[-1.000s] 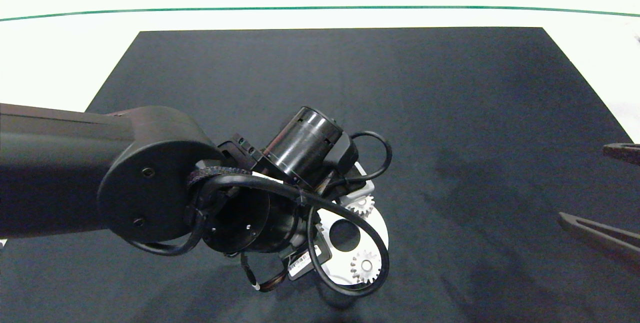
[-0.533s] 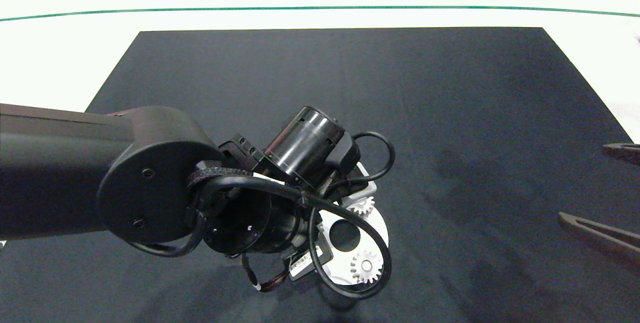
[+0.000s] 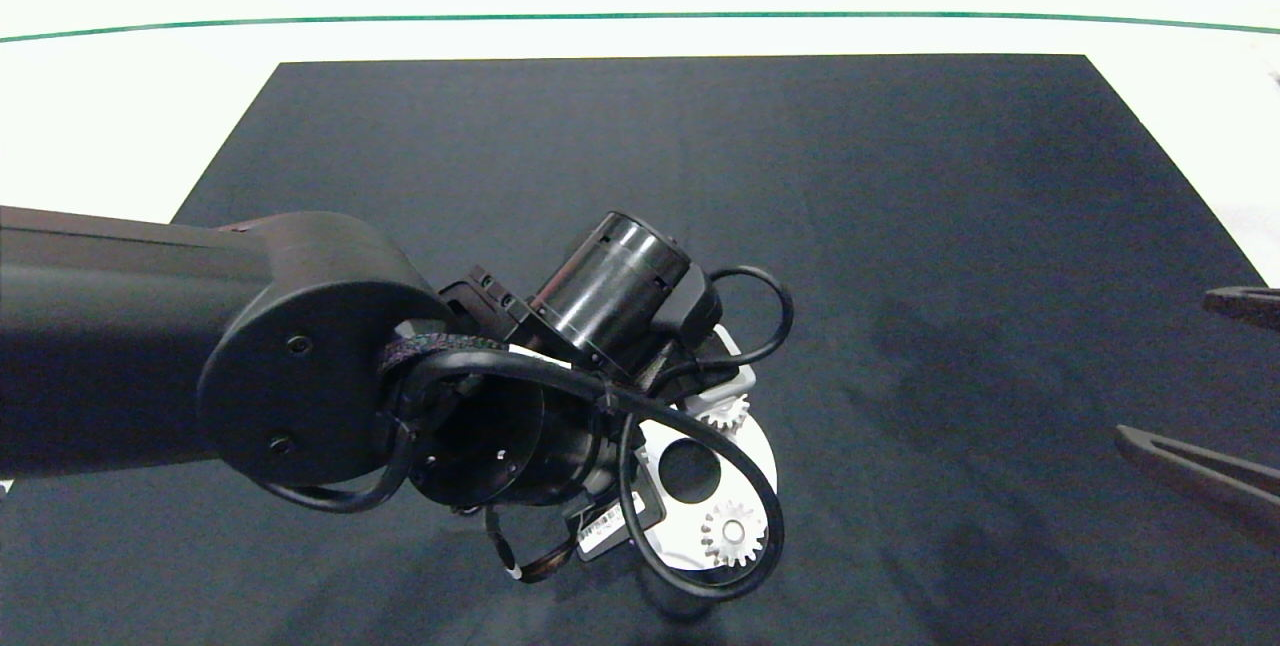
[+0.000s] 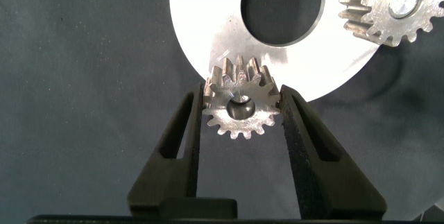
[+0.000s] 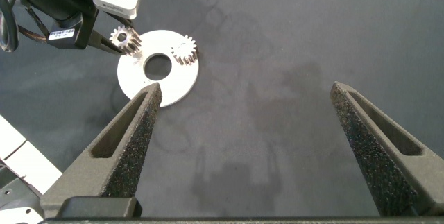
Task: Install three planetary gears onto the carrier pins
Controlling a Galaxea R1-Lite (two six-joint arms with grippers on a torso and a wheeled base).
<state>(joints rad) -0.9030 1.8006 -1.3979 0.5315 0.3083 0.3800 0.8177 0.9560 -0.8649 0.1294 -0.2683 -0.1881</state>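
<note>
My left gripper (image 4: 241,93) is shut on one planetary gear (image 4: 241,106), a small silvery toothed wheel, and holds it over the rim of the white carrier disc (image 4: 208,23). I cannot tell whether a carrier pin is in its bore. Another gear (image 3: 722,413), on the disc, shows beside the left wrist in the head view. A third gear (image 4: 388,5) sits on a carrier pin (image 4: 404,3) across the disc's centre hole, low on the disc (image 3: 733,533) in the head view. The left arm hides part of the disc (image 3: 760,466). My right gripper (image 5: 246,89) hangs open and idle, well off to the right.
The disc lies on a black mat (image 3: 900,226) over a white table (image 3: 120,106). A black cable loop (image 3: 770,516) from the left wrist hangs over the disc. The right gripper's fingers (image 3: 1190,461) reach in from the right edge above the mat.
The left wrist has crept very slightly to the right with the gear still held. The right arm has not moved.
</note>
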